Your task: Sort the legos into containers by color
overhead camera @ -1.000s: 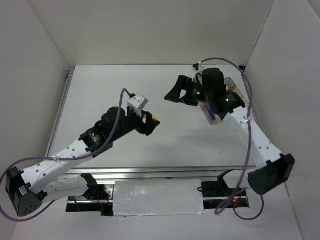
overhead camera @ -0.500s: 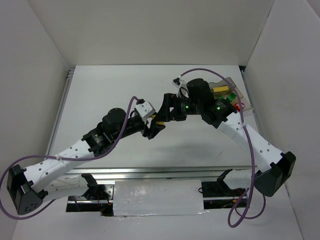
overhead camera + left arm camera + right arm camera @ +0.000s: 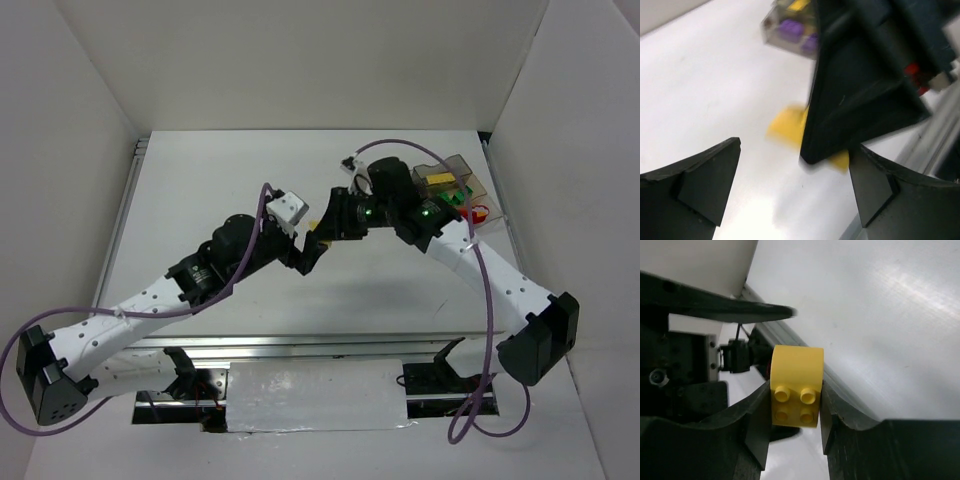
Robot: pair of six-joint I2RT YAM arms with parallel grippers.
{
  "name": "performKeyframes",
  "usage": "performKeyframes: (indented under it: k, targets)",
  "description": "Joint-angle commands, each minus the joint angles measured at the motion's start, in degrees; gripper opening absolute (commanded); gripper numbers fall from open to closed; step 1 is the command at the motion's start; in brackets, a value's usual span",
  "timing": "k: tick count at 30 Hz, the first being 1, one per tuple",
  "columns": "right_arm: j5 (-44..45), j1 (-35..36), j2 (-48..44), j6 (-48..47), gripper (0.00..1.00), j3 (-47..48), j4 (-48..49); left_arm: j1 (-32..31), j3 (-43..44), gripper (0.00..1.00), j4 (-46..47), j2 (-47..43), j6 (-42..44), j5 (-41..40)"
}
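Observation:
My right gripper [image 3: 792, 412] is shut on a yellow lego [image 3: 796, 387], studs facing the right wrist camera, held above the table. In the top view the right gripper [image 3: 326, 226] meets my left gripper [image 3: 308, 256] mid-table, with the yellow lego [image 3: 313, 240] between them. The left gripper [image 3: 795, 155] stands open; the yellow lego [image 3: 784, 127] shows beyond it, partly hidden by a dark right-gripper finger [image 3: 855, 100]. The clear containers [image 3: 470, 176] sit at the far right with yellow, green and red legos inside. Purple legos [image 3: 790, 29] show in a near compartment.
White walls enclose the table on the left, back and right. A metal rail [image 3: 300, 345] runs along the near edge by the arm bases. Purple cables loop off both arms.
The right arm swung left from the containers to the left gripper and closed on the yellow lego. The left gripper, which held it, has opened.

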Motion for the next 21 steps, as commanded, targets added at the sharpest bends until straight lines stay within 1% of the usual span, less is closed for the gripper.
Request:
performKeyframes:
  k: [1,2,3,4,5,6,7,8,9,10,13,14,15,16,17,18,20,21]
  targets:
    - [4.32,-11.07,2.17,-0.75,0.00,-1.39,3.19,0.41,7.37,0.99,-4.49,1.73,-11.66,-22.35]
    - [7.20,-14.76,3.41,-0.31,0.00,-1.31,3.38,0.41,9.12,1.00,-11.66,2.78,-14.91,-26.43]
    - [10.53,-18.63,5.08,0.65,0.00,-0.70,3.03,0.67,12.71,1.00,-16.08,3.32,-18.16,-30.56]
    - [14.74,-24.76,8.23,1.53,0.00,1.22,2.85,0.85,14.57,1.00,-21.09,3.76,-25.50,-34.26]
    - [18.44,-27.52,9.74,2.41,0.00,2.28,3.55,1.29,16.51,0.99,-26.27,4.63,-28.53,-38.04]
    - [25.43,-30.07,11.49,4.68,0.00,4.99,3.81,1.99,19.22,1.00,-34.07,4.90,-31.35,-38.60]
    - [28.46,-33.83,15.25,6.01,0.00,6.58,3.90,2.25,20.12,1.00,-36.76,4.99,-31.46,-37.91]
    - [31.71,-35.52,17.29,7.33,0.00,8.43,3.82,2.34,21.43,1.00,-38.78,4.90,-31.20,-37.38]
    - [36.01,-36.76,21.49,10.30,0.00,12.62,3.29,2.43,21.88,0.99,-43.24,4.73,-31.11,-36.76]
    - [38.05,-39.82,23.44,12.07,0.00,14.23,3.12,2.35,22.23,1.00,-45.20,3.77,-30.85,-36.24]
    - [41.41,-41.95,30.91,16.12,0.00,20.38,4.52,2.61,21.10,1.00,-49.17,0.53,-28.22,-33.08]
    - [42.28,-42.57,33.11,16.39,0.00,23.18,3.48,2.69,19.96,1.00,-49.61,-0.27,-26.91,-30.80]
    - [43.34,-42.66,37.66,16.57,0.00,29.21,1.99,2.61,19.17,1.00,-49.96,-1.07,-24.54,-30.26]
    - [45.70,-42.57,39.88,16.83,0.00,32.06,-0.99,2.69,18.38,1.00,-49.53,-1.77,-23.13,-29.65]
    - [46.76,-42.75,41.73,17.18,0.00,34.44,-2.06,2.70,16.37,1.00,-49.35,-3.08,-21.90,-29.81]
    - [46.95,-43.01,44.79,17.27,0.03,37.85,-2.59,2.61,15.39,1.00,-49.18,-3.62,-20.75,-32.34]
    - [46.33,-43.27,46.84,17.88,0.06,39.90,-3.48,2.78,12.67,0.99,-48.39,-4.67,-20.22,-35.25]
    - [46.51,-43.28,47.97,18.24,0.11,40.17,-3.13,2.78,11.79,0.99,-48.04,-4.94,-20.30,-37.53]
